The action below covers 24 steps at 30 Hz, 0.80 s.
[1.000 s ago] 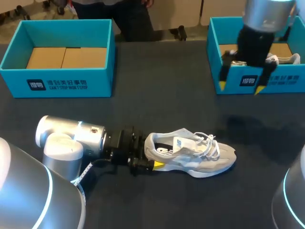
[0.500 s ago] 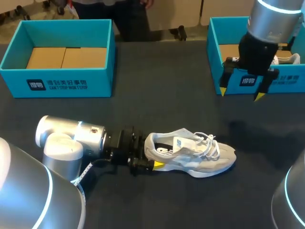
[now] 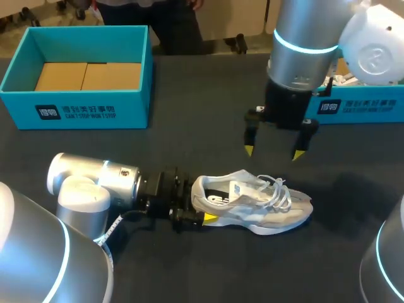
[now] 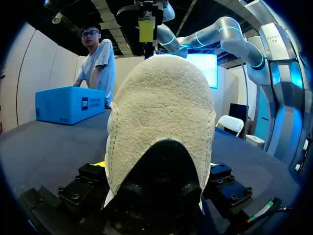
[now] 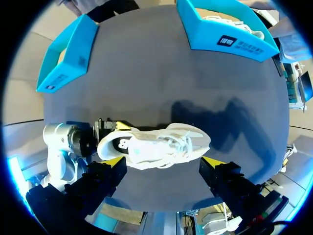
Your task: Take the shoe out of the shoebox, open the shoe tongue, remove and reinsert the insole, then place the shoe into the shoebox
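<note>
A grey-and-white shoe (image 3: 259, 202) with white laces stands upright on the dark table, toe pointing right. My left gripper (image 3: 203, 207) lies low on the table behind it, its fingers set wide against both sides of the heel. In the left wrist view the heel (image 4: 161, 112) fills the gap between the two yellow tips. My right gripper (image 3: 273, 151) hangs open above the shoe's tongue, pointing down, holding nothing. From the right wrist view the shoe (image 5: 156, 144) lies straight below, between the spread fingers of the right gripper (image 5: 163, 160).
A blue shoebox (image 3: 82, 107) with a cardboard floor sits at the back left. A second blue shoebox (image 3: 353, 107) at the back right holds another shoe (image 3: 344, 80), partly hidden by my right arm.
My right arm has swung from over the back-right shoebox leftward and nearer, and now hangs over the shoe. The left arm and the shoe have stayed still.
</note>
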Tool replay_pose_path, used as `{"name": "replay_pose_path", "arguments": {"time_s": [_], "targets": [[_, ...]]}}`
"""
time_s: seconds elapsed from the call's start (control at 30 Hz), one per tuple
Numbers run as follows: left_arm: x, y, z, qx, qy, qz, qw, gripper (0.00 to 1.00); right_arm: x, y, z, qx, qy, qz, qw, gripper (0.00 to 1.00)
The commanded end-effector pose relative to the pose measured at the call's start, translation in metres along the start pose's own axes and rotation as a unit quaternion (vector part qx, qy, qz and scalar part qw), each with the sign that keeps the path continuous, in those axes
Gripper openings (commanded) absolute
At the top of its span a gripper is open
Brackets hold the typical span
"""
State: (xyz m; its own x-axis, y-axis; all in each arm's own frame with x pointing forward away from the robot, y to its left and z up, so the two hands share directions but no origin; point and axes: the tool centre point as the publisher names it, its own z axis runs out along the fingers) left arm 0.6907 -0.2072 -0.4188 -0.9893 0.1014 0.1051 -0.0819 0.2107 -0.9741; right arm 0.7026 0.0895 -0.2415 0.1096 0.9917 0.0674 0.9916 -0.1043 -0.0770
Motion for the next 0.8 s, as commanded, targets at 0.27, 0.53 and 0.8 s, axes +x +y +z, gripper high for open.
{"name": "replay_pose_path", "arguments": {"time_s": [0.27,0.53,0.8], "targets": [[0.000,-0.001,0.000,-0.001,0.001,0.000,1.000,0.00,0.042,-0.013,0.022,-0.044,-0.047,-0.012,0.998,1.00],[0.000,-0.001,0.000,-0.001,0.001,0.000,1.000,0.00,0.071,-0.019,0.055,-0.042,-0.080,-0.002,0.996,1.00],[0.000,-0.001,0.000,-0.001,0.001,0.000,1.000,0.00,0.071,-0.032,0.075,-0.061,-0.110,0.035,0.991,1.00]]}}
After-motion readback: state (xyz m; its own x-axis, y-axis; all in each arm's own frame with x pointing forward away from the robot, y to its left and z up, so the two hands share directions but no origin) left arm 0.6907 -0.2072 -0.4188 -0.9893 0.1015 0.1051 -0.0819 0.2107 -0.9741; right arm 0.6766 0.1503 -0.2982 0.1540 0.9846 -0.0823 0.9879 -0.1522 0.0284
